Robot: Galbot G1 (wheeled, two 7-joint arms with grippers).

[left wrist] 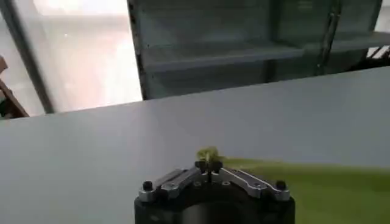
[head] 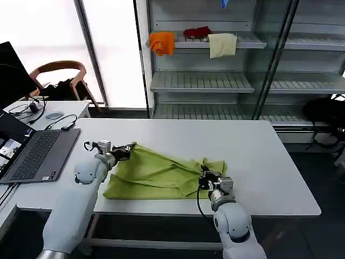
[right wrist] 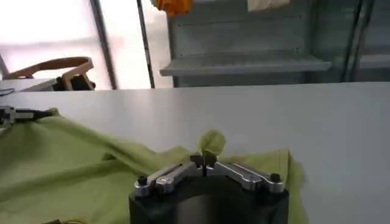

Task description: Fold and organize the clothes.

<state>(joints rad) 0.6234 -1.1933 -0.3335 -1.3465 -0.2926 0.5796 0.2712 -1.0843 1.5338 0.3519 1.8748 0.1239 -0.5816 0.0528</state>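
Lime-green T-shirt (head: 156,175) rumpled on table (head: 259,156), both hands pinching corners

— What sort of place are you working in?

— You're in a lab or test room dressed up like a shop. Behind your white table (head: 269,162) stands a grey metal shelving unit (head: 215,81) of the retail kind, nearly bare, with just an orange cloth (head: 162,42), a red item (head: 197,32) and a cream cloth (head: 222,45) on one shelf.

— And what makes it a lab?

— On your left sits an open laptop (head: 38,154) with loose cables (head: 59,123) on a side desk, a wooden chair (head: 59,73) behind it, and bright frosted window panels (head: 108,48) along the wall.
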